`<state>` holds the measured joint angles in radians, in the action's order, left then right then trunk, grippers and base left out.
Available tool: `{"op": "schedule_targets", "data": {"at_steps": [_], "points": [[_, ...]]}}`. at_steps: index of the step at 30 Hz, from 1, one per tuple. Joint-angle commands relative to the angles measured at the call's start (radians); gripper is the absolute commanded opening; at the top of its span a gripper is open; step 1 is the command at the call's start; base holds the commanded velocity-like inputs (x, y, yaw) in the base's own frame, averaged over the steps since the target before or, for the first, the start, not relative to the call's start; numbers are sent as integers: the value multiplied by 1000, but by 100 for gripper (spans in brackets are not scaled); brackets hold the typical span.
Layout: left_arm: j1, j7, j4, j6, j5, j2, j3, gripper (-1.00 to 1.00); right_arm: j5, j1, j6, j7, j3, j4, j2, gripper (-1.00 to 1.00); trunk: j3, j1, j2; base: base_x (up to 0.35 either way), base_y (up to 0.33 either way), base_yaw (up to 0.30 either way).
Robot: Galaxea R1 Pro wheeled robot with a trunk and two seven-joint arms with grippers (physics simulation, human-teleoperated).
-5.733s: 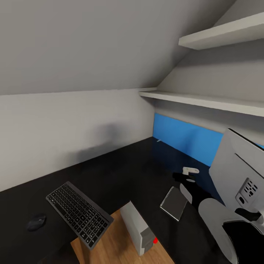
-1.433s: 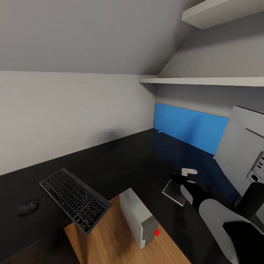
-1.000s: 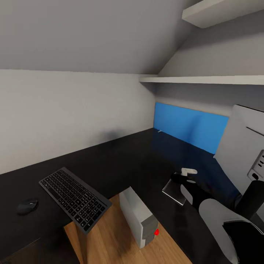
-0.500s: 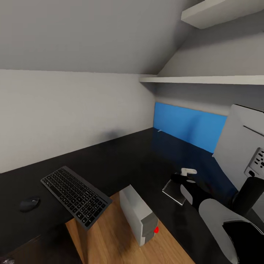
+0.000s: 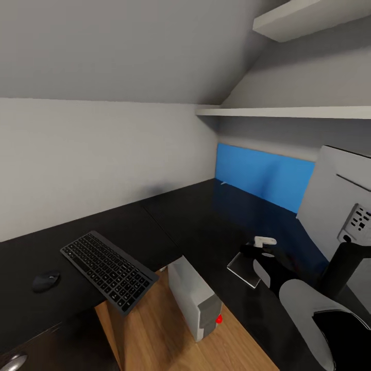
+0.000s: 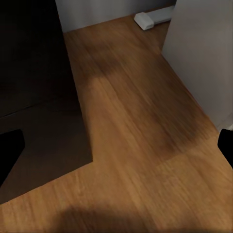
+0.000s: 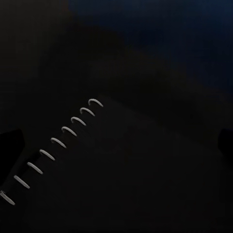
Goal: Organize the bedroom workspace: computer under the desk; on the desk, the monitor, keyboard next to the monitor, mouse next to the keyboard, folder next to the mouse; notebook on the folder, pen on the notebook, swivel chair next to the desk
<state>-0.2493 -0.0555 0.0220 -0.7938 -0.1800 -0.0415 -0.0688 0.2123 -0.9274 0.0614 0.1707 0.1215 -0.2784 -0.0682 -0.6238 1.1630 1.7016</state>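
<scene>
The glossy black desk (image 5: 170, 221) wraps round an L-shaped corner with a blue back panel. The keyboard (image 5: 108, 270) lies slanted, one corner past the inner edge, and the mouse (image 5: 46, 281) sits to its left. On the wood floor in the nook stands the computer (image 5: 195, 299), also seen beside my open left gripper (image 6: 116, 150). The monitor (image 5: 337, 201) stands at the right, its grey back towards me. My right gripper (image 5: 255, 251) hovers open over the spiral-bound notebook (image 5: 243, 268), whose coils (image 7: 58, 141) show between its fingers. The folder, pen and swivel chair are out of view.
Two white shelves (image 5: 288, 111) jut from the sloped wall above the desk's right wing. A silver drawer knob (image 5: 13, 360) shows at the lower left. A dark desk panel (image 6: 34, 87) and a white foot (image 6: 150, 18) stand on the wood floor (image 6: 141, 145).
The camera has drifted a little, sliding the keyboard, mouse and monitor slightly across the picture. My right arm holds its place over the notebook.
</scene>
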Motion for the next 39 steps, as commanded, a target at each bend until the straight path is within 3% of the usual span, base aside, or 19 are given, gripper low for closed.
{"op": "schedule_targets", "data": {"at_steps": [1, 11, 22, 39], "points": [[-1, -6, -1, -3, -4, 0, -8, 100, 21, 1, 6, 4, 8, 0, 0, 100, -1, 0, 0, -4, 0, 0], [-1, -6, -1, -3, -4, 0, -8, 100, 21, 1, 27, 1, 10, 1, 3, 100, -1, 0, 0, -1, 0, 0], [-1, -6, -1, -2, -4, 0, -8, 100, 20, 1, 51, -58, 10, 9, 4, 100, -1, 0, 0, 0, 0, 0], [-1, -6, -1, -2, -3, 0, -8, 100, 19, 1, 54, -66, 10, 12, 3, 100, -1, 0, 0, 0, 0, 0]]}}
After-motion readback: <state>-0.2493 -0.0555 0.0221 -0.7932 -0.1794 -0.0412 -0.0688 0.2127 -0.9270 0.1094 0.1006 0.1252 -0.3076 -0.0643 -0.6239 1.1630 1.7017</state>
